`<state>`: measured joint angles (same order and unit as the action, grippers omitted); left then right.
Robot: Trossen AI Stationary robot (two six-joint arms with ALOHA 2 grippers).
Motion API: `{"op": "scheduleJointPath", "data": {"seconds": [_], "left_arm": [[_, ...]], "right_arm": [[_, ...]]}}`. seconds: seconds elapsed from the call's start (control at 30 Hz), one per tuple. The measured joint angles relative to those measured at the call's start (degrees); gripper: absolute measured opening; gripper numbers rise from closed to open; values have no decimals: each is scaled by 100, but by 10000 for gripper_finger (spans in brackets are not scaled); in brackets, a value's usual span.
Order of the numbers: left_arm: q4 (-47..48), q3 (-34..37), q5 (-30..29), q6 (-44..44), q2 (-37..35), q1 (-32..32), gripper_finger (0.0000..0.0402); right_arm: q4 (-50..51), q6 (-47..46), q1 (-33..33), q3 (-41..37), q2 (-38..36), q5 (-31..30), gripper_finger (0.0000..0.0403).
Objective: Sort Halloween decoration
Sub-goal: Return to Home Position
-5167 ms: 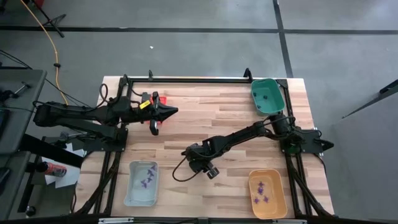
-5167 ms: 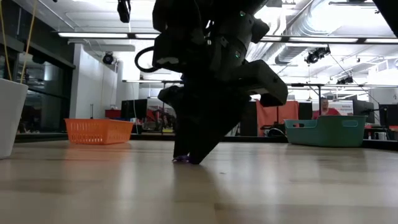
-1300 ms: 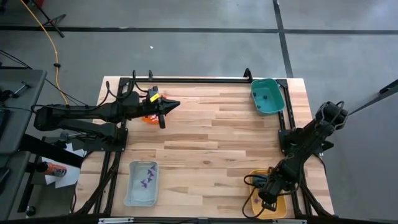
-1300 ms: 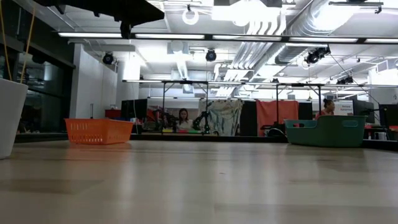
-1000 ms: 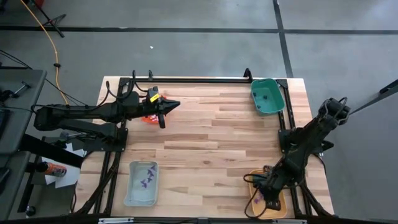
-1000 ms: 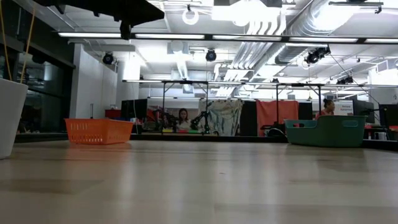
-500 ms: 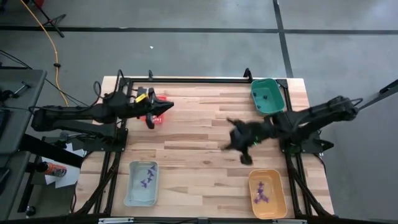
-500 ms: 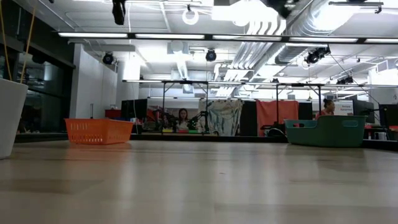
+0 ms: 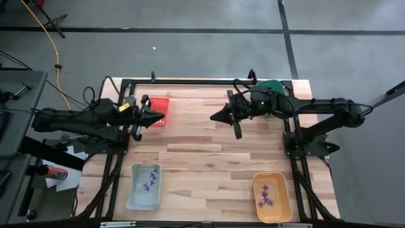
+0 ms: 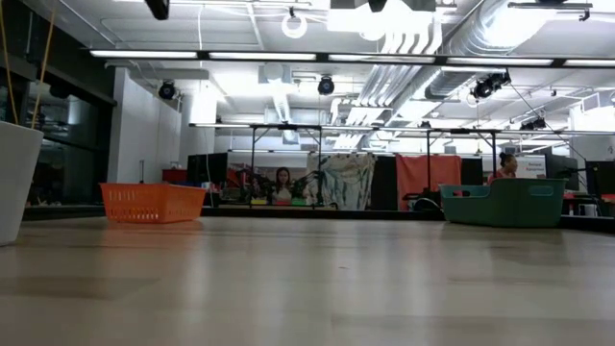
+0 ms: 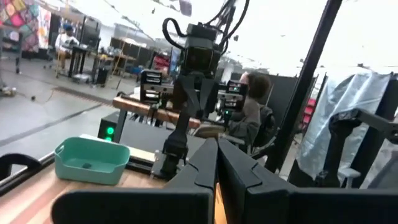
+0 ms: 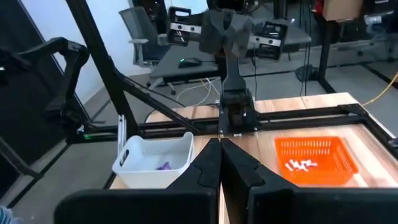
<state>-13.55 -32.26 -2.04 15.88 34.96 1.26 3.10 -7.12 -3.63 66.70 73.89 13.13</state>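
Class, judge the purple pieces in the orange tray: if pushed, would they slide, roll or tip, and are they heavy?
Probably very light: each purple piece is tiny beside the orange tray. Their spiky, leggy outlines suggest they would snag or slide rather than roll. Thin legs likely flex.

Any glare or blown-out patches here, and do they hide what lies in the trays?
High view: even light, no glare; purple pieces in the pale blue tray and orange tray read plainly. Low view: ceiling lights blown out; the table carries a soft sheen. Left wrist view: upper background washed white, the green tray unaffected.
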Motion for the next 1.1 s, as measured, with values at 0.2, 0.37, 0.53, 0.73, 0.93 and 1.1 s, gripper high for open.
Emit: {"op": "scheduleJointPath", "data": {"seconds": [0.2,0.37,0.53,0.73,0.93,1.1], "left_arm": [[-235,733,-47,36,-718,0,0],[-897,1510,-232,53,-1228,-9,0],[-1635,2291,-288,385,-1591,-11,0],[-2235,2951,-466,663,-1885,-11,0],[-2168,3164,-607,802,-1961,-13,0],[-1897,3157,-882,806,-1961,-13,0]], "right_arm": [[123,-187,-1,0,-9,-279,0],[664,-518,30,0,-20,-299,0],[1570,-789,91,-2,-159,-236,0],[2229,-937,113,-2,-525,-330,0],[2580,-937,277,-279,-1105,-660,0],[1862,-1305,453,-1451,-1993,-854,0]]}}
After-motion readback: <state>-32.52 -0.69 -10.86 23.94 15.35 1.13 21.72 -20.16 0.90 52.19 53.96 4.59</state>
